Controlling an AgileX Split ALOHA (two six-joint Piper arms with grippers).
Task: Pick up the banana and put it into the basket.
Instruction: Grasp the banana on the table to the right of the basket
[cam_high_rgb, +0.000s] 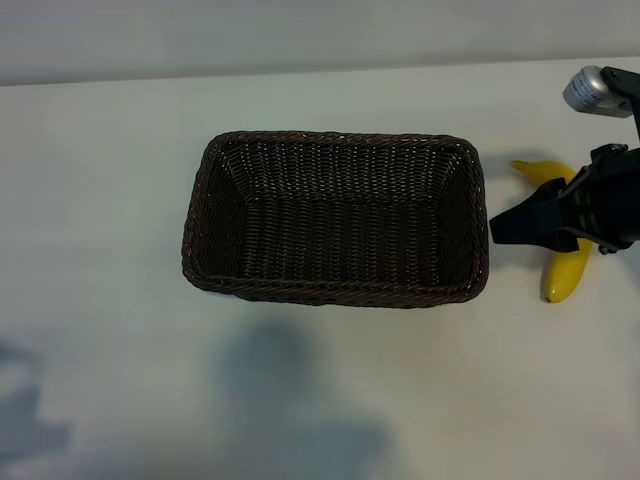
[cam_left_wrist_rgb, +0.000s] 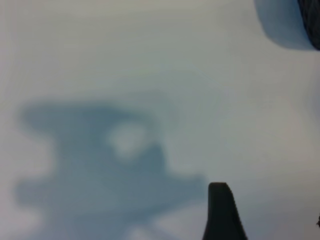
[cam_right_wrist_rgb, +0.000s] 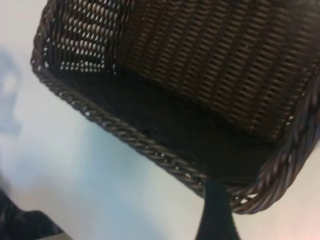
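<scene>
White counter (cam_high_rgb: 100, 200) carried the basket (cam_high_rgb: 335, 218) at the frame's centre. At the right edge, the banana (cam_high_rgb: 566, 270) lay beside the basket, with the right gripper (cam_high_rgb: 515, 226) released above it. Left gripper (cam_left_wrist_rgb: 222, 215) stood released over bare counter.

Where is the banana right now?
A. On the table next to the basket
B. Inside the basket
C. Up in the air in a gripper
A: the banana lies on the table beside the basket, partly hidden behind the right gripper, and the basket is empty.
</scene>
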